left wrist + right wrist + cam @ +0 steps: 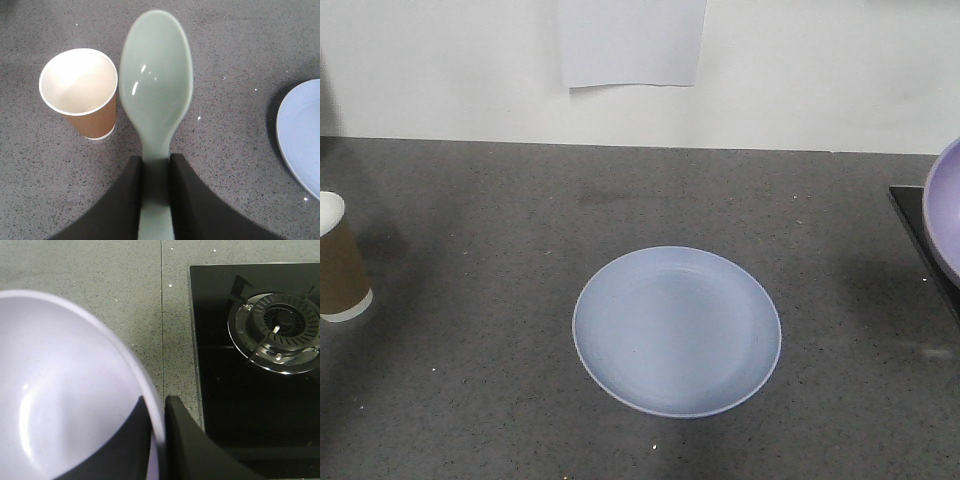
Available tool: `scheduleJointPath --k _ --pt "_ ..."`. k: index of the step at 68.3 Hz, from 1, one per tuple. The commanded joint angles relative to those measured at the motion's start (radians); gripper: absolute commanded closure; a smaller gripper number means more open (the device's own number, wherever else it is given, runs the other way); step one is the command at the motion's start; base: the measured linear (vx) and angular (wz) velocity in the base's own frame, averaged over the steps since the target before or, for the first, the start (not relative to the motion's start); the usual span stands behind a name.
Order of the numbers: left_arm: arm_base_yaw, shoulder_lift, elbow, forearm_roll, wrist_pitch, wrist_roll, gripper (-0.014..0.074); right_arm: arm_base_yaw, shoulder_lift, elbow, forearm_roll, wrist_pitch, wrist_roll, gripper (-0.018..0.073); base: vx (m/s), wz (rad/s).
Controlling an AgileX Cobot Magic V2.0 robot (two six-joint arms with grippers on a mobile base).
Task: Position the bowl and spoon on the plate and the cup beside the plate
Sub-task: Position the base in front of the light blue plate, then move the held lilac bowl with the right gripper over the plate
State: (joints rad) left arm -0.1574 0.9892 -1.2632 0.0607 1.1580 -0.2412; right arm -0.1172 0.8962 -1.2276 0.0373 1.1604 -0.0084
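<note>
The plate [677, 330] lies empty around the middle of the grey worktop [470, 400], well clear of its back edge. The cup [80, 92] stands upright toward the worktop's left side, its white inside empty. The left end effector [155, 167] is pressed onto the handle of the spoon [156, 90], whose scoop reaches out just beside the cup, with the plate's rim off to the other side. The right end effector [156, 404] pinches the rim of the bowl [65, 400], one finger inside and one outside; the bowl holds nothing and sits at the worktop's right side, by the black hob [250, 400].
</note>
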Motion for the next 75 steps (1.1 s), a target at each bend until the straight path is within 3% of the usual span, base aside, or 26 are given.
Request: scheduleJointPath --k 1,75 --pt "-0.007 -0.008 -0.02 0.003 -0.062 -0.009 0.0603 -0.006 -0.004 -0.029 -0.002 -0.065 -0.007 0.0565 0.0 0.0" --pt "-0.007 -0.008 -0.02 0.003 -0.062 -0.009 0.0603 -0.006 -0.004 -0.029 -0.002 -0.065 -0.007 0.0565 0.0 0.0"
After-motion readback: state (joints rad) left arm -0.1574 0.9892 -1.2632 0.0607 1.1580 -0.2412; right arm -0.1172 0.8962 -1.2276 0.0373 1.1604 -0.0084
